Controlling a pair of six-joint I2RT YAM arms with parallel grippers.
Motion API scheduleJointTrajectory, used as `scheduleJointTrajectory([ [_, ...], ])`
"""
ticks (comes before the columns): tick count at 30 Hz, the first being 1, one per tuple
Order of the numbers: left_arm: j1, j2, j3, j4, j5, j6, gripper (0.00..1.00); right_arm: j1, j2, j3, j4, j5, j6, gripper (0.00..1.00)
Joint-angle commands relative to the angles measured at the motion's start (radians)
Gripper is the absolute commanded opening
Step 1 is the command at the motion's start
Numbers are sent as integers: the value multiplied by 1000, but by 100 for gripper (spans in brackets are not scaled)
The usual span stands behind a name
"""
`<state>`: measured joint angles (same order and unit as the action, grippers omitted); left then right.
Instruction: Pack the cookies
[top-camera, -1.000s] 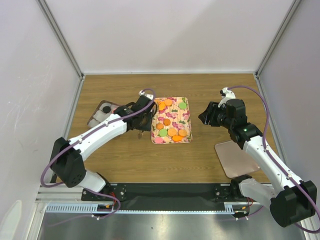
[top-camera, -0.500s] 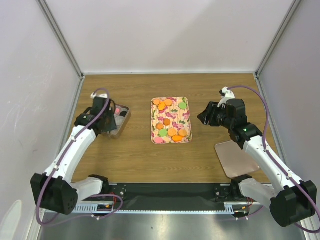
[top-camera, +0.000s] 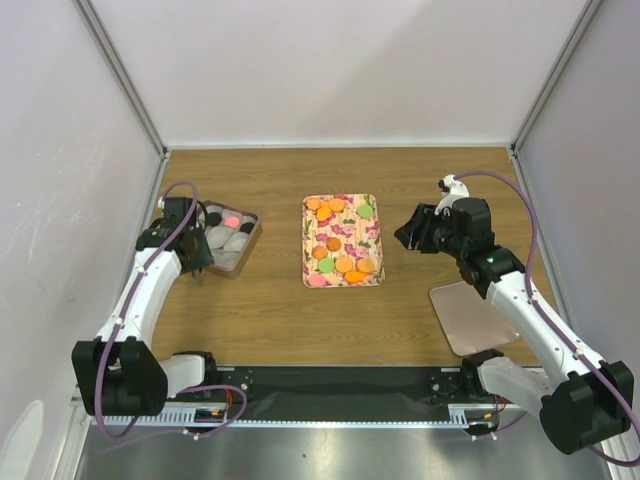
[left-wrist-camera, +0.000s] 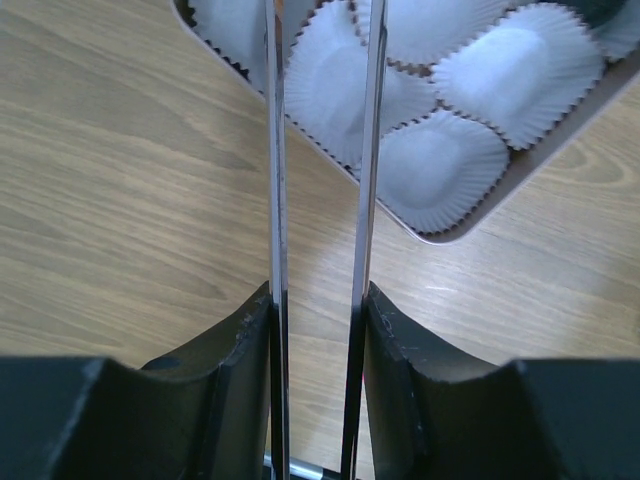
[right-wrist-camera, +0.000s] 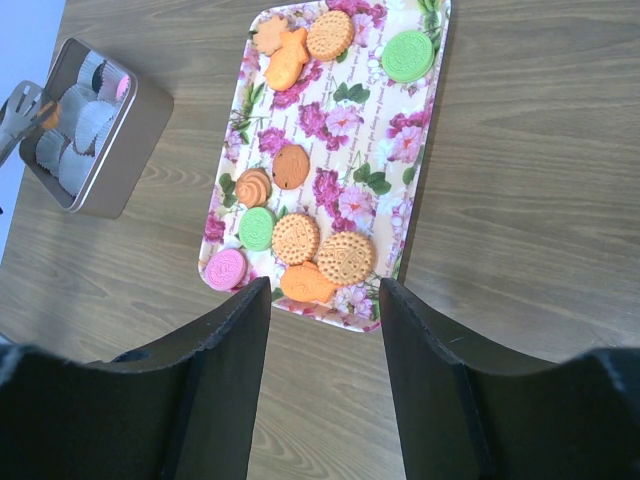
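Note:
Several orange, green and pink cookies (top-camera: 343, 262) lie on the floral tray (top-camera: 372, 240); they also show in the right wrist view (right-wrist-camera: 345, 257). A metal tin (top-camera: 252, 238) of white paper cups (left-wrist-camera: 520, 70) holds a pink cookie (top-camera: 232, 221) and black ones (top-camera: 213, 219). My left gripper (top-camera: 192, 252) is shut on thin metal tongs (left-wrist-camera: 277, 150) whose blades reach over the tin's left edge. In the right wrist view something orange shows at the tongs' tips (right-wrist-camera: 42, 115). My right gripper (top-camera: 408, 232) is open and empty, hovering right of the tray.
A flat pinkish lid (top-camera: 475, 318) lies on the table at the near right. Grey walls with metal posts close in the left, right and back. The tin (right-wrist-camera: 130, 135) stands near the left wall.
My left arm swung with the tongs from the tray's left edge over to the tin, then drew back to its left side, uncovering the tin. The right arm stayed still.

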<state>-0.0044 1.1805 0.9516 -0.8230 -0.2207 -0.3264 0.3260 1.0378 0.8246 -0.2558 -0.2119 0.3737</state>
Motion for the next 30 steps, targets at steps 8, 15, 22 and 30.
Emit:
scheduleJointTrajectory([
  [8, 41, 45, 12, 64, 14, 32, 40, 2, -18, 7, 29, -7, 5, 53],
  [15, 43, 73, 35, 71, -8, 27, 40, 2, -22, 10, 26, -4, 4, 53],
  [22, 41, 73, 44, 85, -25, 24, 40, 2, -22, 10, 26, -1, 5, 53],
  [30, 41, 90, 46, 97, -31, 9, 44, 2, -21, 10, 24, 2, 2, 53],
])
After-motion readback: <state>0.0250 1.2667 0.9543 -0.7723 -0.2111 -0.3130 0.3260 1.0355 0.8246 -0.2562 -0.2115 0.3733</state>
